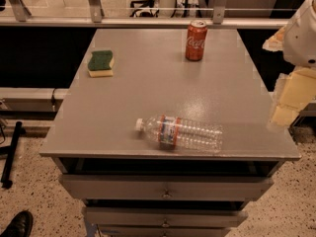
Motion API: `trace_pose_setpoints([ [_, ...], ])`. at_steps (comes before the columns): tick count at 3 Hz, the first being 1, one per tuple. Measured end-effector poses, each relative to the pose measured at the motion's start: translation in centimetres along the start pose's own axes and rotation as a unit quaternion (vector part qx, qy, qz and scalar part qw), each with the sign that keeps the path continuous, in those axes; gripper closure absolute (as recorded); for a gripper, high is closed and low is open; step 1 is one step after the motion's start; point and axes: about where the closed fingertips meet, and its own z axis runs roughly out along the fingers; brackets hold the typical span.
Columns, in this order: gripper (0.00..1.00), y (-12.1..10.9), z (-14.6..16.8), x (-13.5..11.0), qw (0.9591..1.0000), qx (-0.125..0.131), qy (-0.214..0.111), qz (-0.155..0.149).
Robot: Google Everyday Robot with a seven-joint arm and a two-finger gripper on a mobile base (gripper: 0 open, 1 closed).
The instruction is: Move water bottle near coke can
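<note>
Clear water bottle (180,132) flat at 6 o'clock, coke can (196,40) upright at 12, contents unclear; gripper (288,104) at 3, state unreadable.

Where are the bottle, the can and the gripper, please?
bottle (179,132), camera view, mid-body.
can (196,43), camera view, red side.
gripper (285,105), camera view, pale body at the right edge of the picture.

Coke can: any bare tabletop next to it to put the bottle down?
Yes. Bare table lies left of the coke can up to the sponge, in front of it down to the lying water bottle, and to its right. Behind it the far edge is tight. The gripper hangs off the right edge.
</note>
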Motion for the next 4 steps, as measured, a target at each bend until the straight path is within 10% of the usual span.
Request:
trace_pose_setpoints([
  [2,0.0,-0.2,1.4,-0.8,0.9998,-0.003,-0.022,0.004],
  [4,0.0,1.8,9.2,-6.1,0.9946,-0.048,-0.09,0.022],
])
